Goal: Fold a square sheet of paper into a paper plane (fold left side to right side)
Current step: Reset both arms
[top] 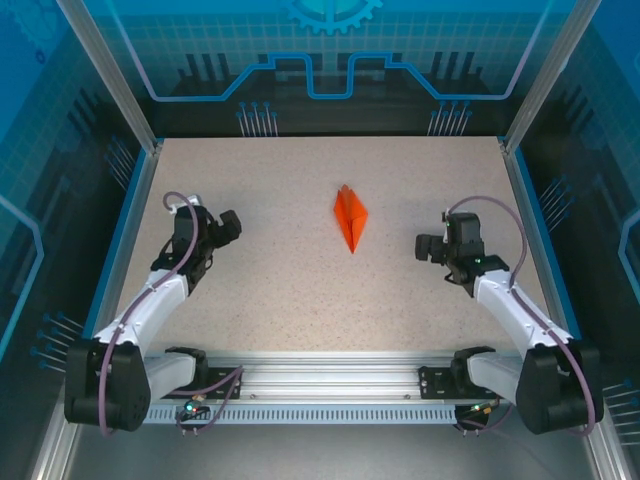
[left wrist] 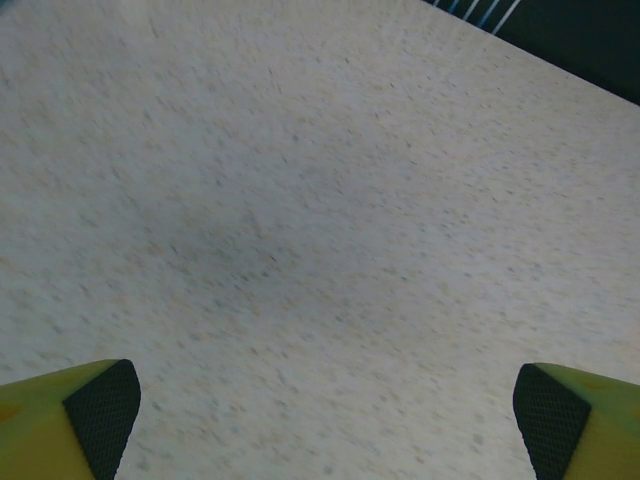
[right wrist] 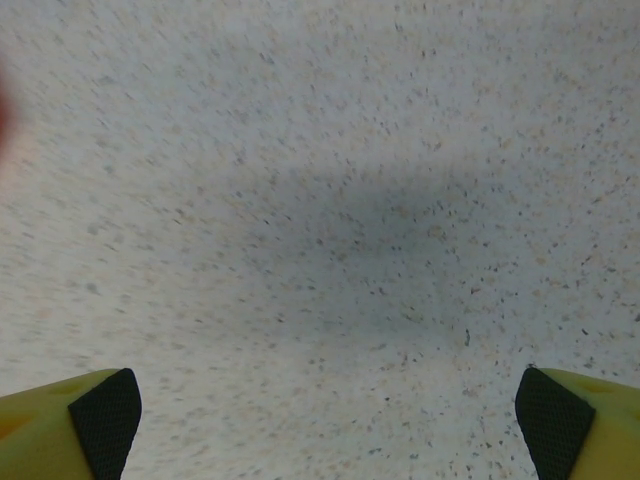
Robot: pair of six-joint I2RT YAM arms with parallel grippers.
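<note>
**Both grippers open and empty; folded paper lies free between them.**

The left gripper [top: 232,225] and the right gripper [top: 425,247] hold nothing. Each has its black-padded yellow fingers [right wrist: 105,410] spread wide over bare surface. The bright orange, pointed, kite-shaped paper plane [top: 350,217] lies between them, well apart from both. It rests flat on the speckled beige tabletop [top: 280,300], nearer the far edge, with its tip toward the near edge. Judged step: folding at or near completion. Any further fold calls for a fresh approach and a light pinch on a thin edge. Crease lines are too small to read, and a red blur at the left border of the right wrist view cannot be identified.
</note>
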